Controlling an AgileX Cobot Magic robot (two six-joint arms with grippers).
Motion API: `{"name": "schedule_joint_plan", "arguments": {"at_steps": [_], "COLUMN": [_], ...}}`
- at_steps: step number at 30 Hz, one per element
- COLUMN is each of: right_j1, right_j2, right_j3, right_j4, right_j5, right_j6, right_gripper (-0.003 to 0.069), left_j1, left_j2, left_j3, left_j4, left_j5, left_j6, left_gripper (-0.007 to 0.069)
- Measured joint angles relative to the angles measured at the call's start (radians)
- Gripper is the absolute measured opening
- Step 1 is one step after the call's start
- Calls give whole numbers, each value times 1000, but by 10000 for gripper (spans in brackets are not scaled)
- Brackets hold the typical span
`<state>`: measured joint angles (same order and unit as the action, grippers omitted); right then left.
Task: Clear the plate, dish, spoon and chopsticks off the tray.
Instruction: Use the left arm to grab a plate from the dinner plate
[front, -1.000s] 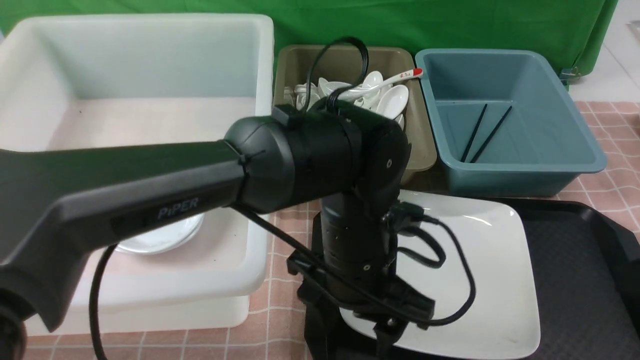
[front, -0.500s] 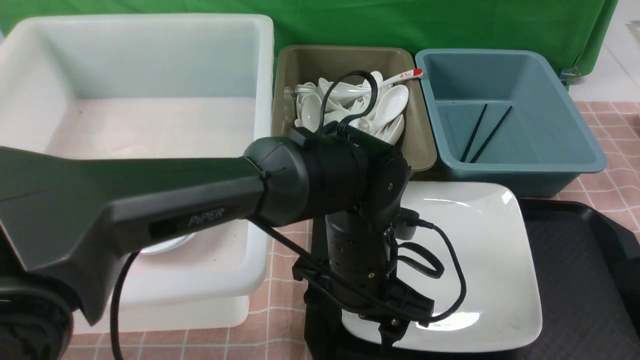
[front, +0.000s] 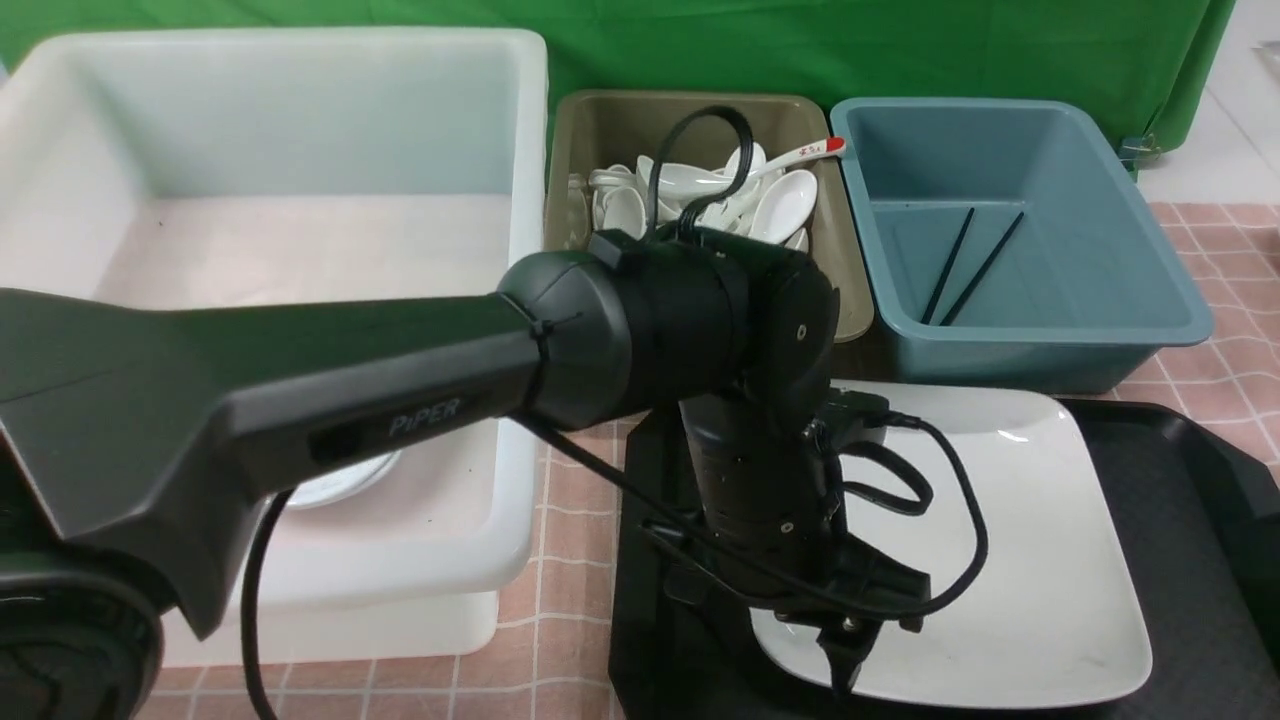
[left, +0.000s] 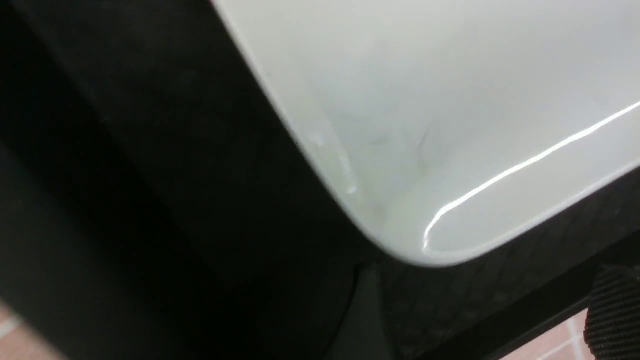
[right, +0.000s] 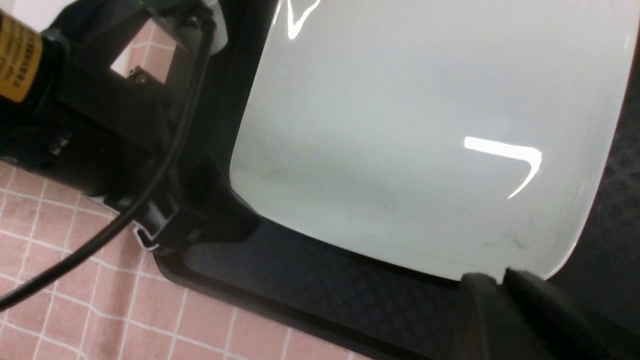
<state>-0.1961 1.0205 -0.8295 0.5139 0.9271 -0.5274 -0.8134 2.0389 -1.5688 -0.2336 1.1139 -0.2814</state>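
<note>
Beyond the left pincer (front: 845, 665), jaws apart over a corner of the plate (front: 1010, 540), an olive bin (front: 610, 130) holds a heap of glossy white spoons (front: 785, 200) and a blue bin (front: 1050, 335) two thin black chopsticks (front: 947, 265). The right pincer (right: 495, 282) hangs well above that square white plate on the diamond-textured black tray (front: 1180, 560).

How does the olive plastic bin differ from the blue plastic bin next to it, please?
The olive rectangular plastic bin holds a heap of white soup spoons; the blue rectangular plastic bin holds only two thin black chopsticks. The olive bin stands left of the blue bin, and the blue bin looks wider. Both are open-topped and stand side by side before the green cloth.
</note>
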Motion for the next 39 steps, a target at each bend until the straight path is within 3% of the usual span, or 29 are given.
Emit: {"name": "schedule_joint_plan", "arguments": {"at_steps": [3,11,30,34,39], "right_j1": [0,0,0,0,0], "right_j2": [0,0,0,0,0], "right_j3": [0,0,0,0,0], "right_j4": [0,0,0,0,0], "right_j5": [0,0,0,0,0], "right_j6": [0,0,3,3,3], "right_gripper": [105,111,115,115,119], "left_j1": [0,0,1,0,0], "left_j2": [0,3,21,30,46], "left_j3": [2,38,162,168,169], "left_j4": [31,52,-214,-271,-328], "left_j5": [14,-170,-422,-501,-536], "left_j6": [-42,-157,-193,-194,-194], "left_gripper": [509,509,502,456,341]}}
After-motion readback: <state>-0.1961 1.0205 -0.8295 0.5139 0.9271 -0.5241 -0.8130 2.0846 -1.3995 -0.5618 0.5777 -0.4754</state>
